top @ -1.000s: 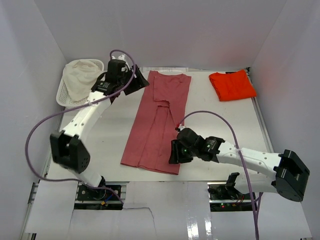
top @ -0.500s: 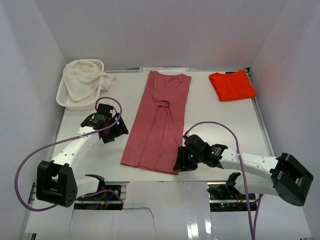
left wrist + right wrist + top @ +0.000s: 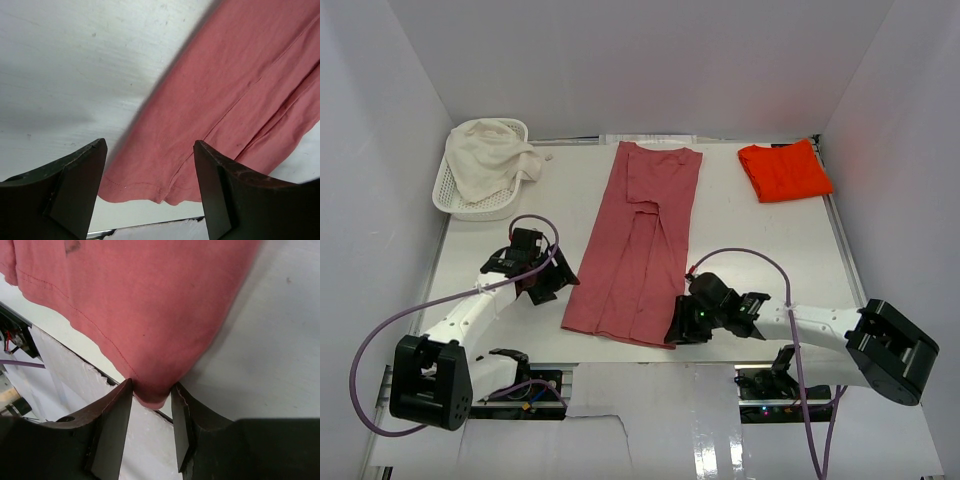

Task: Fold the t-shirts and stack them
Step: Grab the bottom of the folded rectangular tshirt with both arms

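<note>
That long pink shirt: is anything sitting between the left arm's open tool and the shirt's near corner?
Nothing visible. The left tool is open, and only bare table lies between it and the rose-red shirt, whose hem corner lies just ahead between its fingers.

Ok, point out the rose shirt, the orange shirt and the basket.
rose shirt (image 3: pixel 638 240), top view, middle of its body
orange shirt (image 3: pixel 784 170), top view, centre of the folded cloth
basket (image 3: pixel 448 190), top view, left lattice wall

A long folded t-shirt (image 3: pixel 638 245) lies mid-desk (image 3: pixel 770 250), a smaller folded t-shirt (image 3: pixel 784 170) at the far right corner, a basket (image 3: pixel 460 195) holding cloth (image 3: pixel 488 158) at the far left.
</note>
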`<control>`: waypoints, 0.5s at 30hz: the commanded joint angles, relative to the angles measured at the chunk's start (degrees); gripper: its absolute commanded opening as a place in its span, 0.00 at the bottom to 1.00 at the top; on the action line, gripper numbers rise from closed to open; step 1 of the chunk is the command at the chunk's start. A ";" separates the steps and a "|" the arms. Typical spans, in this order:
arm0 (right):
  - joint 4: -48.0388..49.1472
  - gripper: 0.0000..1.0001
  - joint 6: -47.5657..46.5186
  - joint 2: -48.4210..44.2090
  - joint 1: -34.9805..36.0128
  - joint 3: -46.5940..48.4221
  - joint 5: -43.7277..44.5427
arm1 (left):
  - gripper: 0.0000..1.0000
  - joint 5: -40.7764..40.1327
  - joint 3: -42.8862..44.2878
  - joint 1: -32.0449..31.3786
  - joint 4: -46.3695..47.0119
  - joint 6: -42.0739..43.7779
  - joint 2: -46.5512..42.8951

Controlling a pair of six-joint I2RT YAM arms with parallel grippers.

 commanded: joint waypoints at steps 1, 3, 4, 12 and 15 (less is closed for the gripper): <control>1.65 0.43 -0.84 2.54 -0.44 0.27 0.97 | 0.81 4.44 -4.57 0.19 4.15 -4.69 -3.81; 1.83 0.37 -1.19 3.16 -0.53 0.53 0.88 | 0.81 5.40 -6.16 0.19 5.55 -5.84 -4.78; 2.09 0.33 -1.28 3.60 -0.53 0.53 0.62 | 0.80 5.67 -7.38 0.28 5.82 -6.28 -5.30; 1.83 0.08 -0.58 1.32 -0.62 -0.79 1.49 | 0.78 4.96 -8.62 0.10 6.26 -7.52 -5.49; 1.30 0.08 -0.49 0.70 -0.71 -0.79 1.76 | 0.73 5.84 -9.85 0.10 7.66 -7.87 -4.43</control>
